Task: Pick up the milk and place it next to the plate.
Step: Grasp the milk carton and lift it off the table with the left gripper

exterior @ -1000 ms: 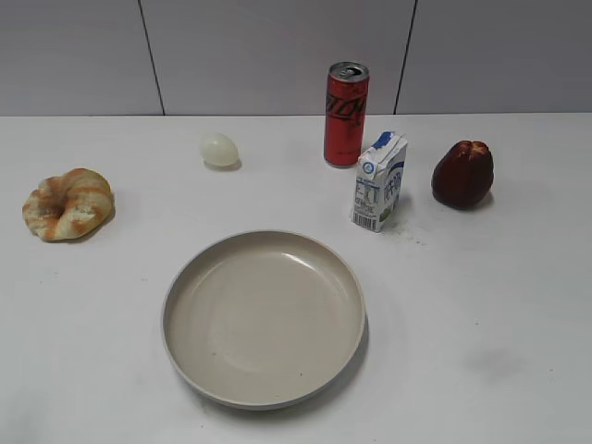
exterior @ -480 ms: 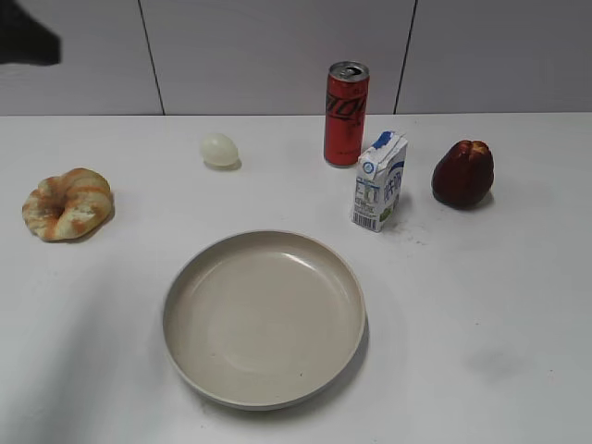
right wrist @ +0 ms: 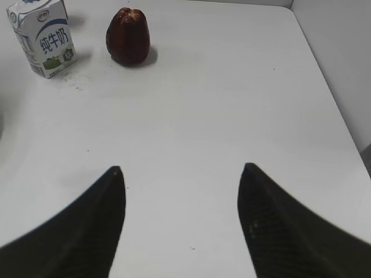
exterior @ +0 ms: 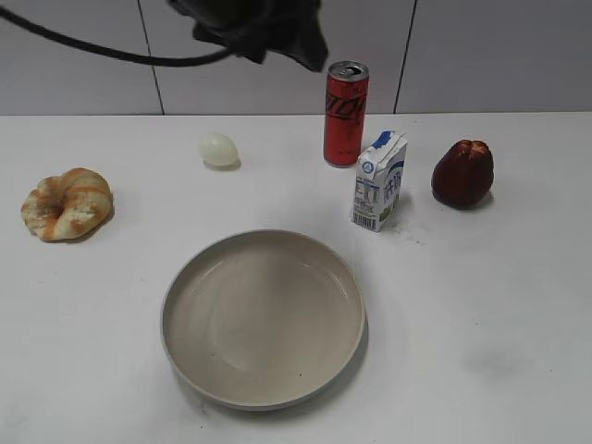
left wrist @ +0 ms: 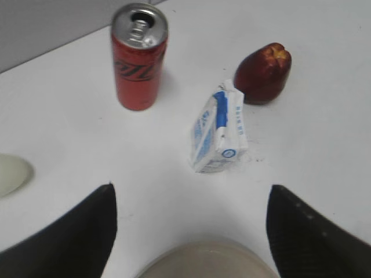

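A dark, blurred arm (exterior: 264, 26) is cut off by the exterior view's top edge, its gripper visible there. In the left wrist view, the plate (left wrist: 208, 263) shows only its far rim and a pale egg (left wrist: 11, 174) is cropped at left. The milk (right wrist: 43, 36) is clipped by the right wrist view's top edge.

From my seat I saw a tall red soda can (left wrist: 138, 57) standing upright ahead of the left pincer (left wrist: 191, 188) and off to its left, its tab end opened. A dark red fruit (left wrist: 262, 73) sat ahead to that pincer's right, well apart from the can. A pale egg (left wrist: 10, 174) lay at the far left, outside the left finger. The same fruit (right wrist: 128, 37) lay far ahead and left of the right pincer (right wrist: 182, 169). A twisted bread roll (exterior: 67, 203) rested on the white table (exterior: 490, 305), well left of everything.
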